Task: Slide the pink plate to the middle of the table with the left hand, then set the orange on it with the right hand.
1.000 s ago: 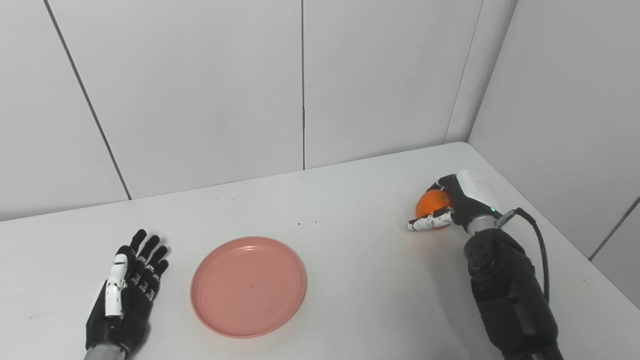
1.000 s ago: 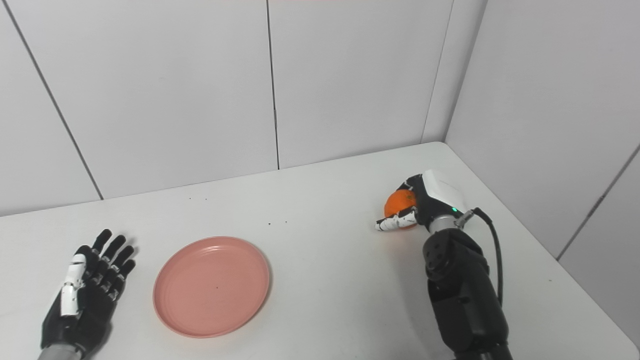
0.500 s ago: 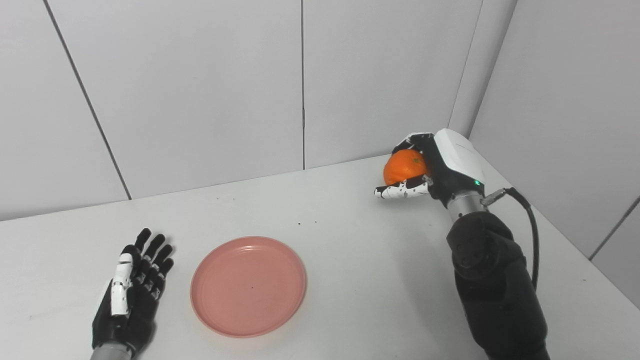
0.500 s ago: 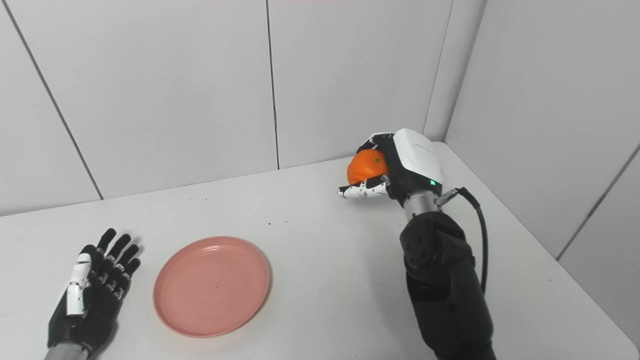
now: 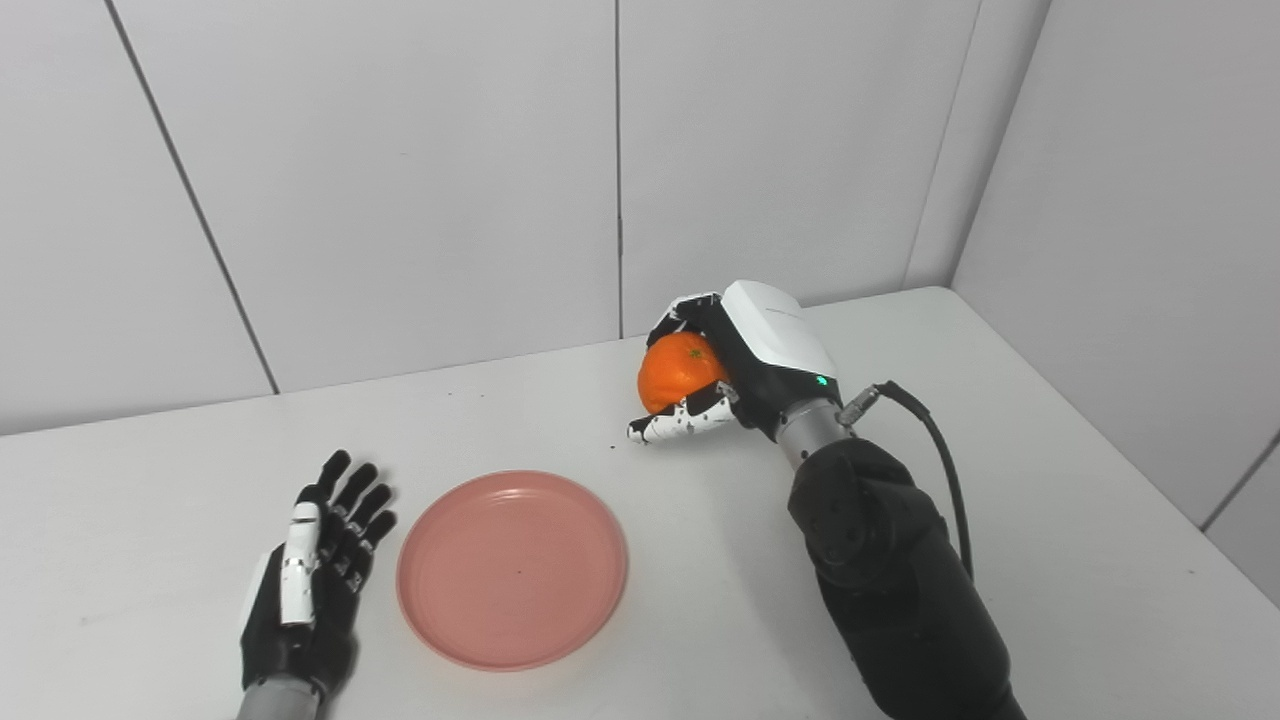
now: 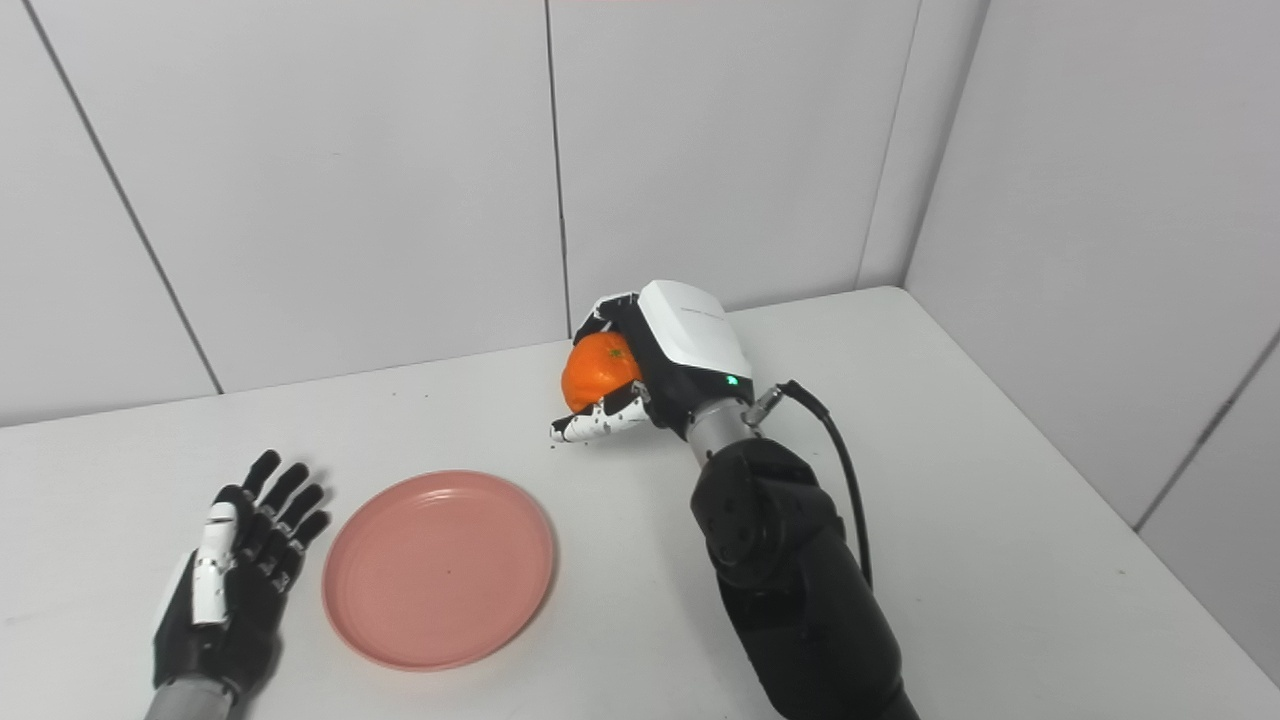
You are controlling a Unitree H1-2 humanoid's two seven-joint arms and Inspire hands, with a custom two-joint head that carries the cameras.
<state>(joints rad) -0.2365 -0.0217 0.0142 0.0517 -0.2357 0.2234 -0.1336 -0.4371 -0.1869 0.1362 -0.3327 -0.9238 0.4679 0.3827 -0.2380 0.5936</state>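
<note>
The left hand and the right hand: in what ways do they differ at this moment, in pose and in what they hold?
The left hand lies low at the table, fingers spread and holding nothing; the right hand is raised, fingers curled around the orange.
The left hand sits just left of the pink plate; the right hand is beyond the plate's far right edge, not yet above it.
Both are dark hands with white parts.
</note>
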